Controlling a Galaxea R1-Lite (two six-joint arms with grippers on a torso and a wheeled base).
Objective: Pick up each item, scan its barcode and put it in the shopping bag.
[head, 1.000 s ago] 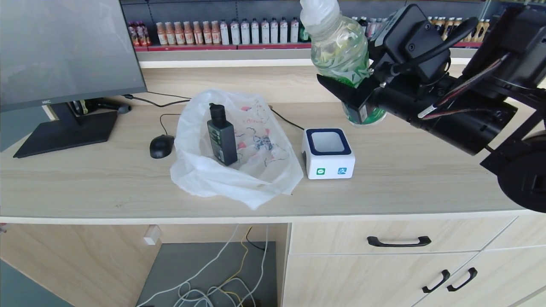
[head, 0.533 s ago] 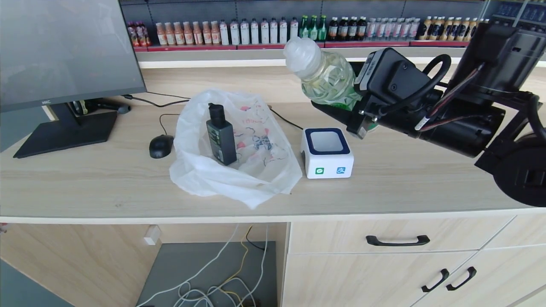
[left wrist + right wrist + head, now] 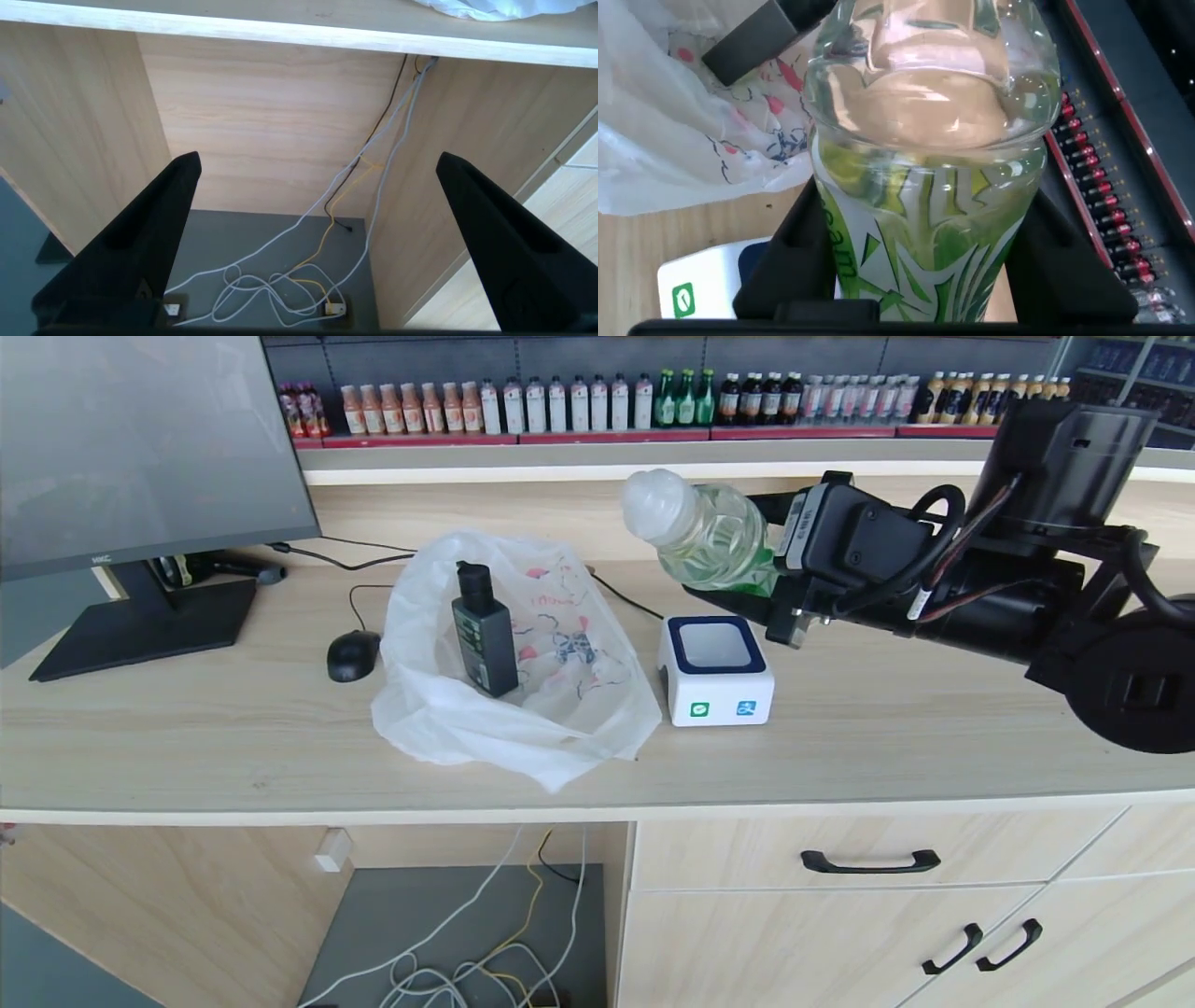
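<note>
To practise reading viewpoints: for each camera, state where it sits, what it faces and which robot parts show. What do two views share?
Head view: on the head, looking down at the counter; right gripper holds the bottle.
Left wrist view: below the counter's edge, facing floor cables; left gripper open.
Right wrist view: along the bottle towards the scanner; gripper either side.
Shared: head and right wrist views show bottle, scanner, shopping bag.
</note>
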